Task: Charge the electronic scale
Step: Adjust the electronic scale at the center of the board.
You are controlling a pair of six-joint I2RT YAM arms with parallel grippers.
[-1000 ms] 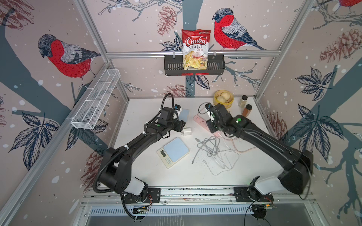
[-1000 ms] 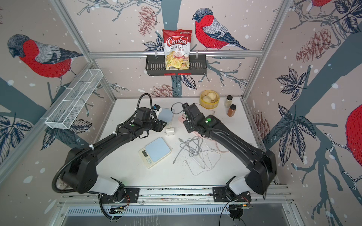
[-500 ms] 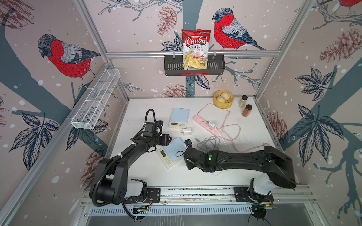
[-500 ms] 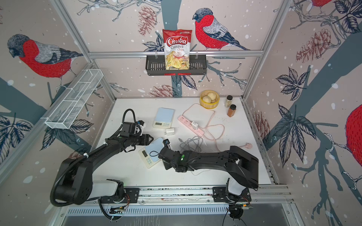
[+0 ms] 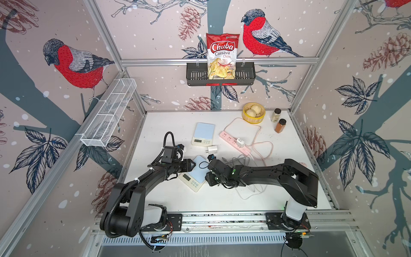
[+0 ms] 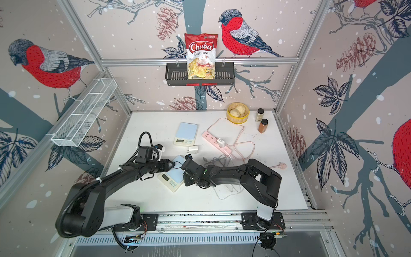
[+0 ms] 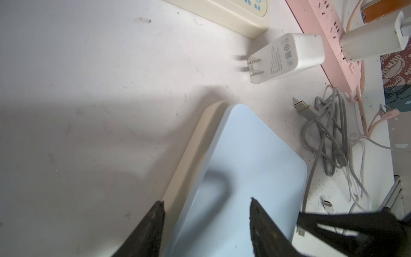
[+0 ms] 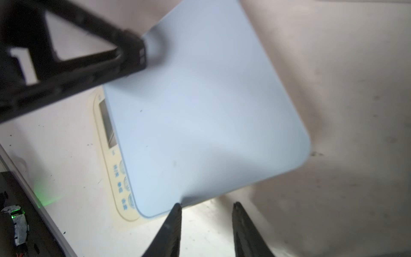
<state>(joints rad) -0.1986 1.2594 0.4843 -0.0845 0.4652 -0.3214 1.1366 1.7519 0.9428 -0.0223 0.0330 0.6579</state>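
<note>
An electronic scale (image 5: 195, 172) is lying in the middle of the surface (image 5: 169, 124), a second scale (image 5: 203, 134) sitting behind it and a charger plug (image 5: 212, 149) lying between them. The power strip (image 5: 234, 142) is stretching to the plug's right, a cable bundle (image 5: 240, 159) resting just before the strip.

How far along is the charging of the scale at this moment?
Done: nothing visibly connected to the near scale. In hand: left gripper and right gripper hover open at it, holding nothing. To do: grey cable lies loose, white adapter lies unplugged beside the pink power strip; both need joining up.
</note>
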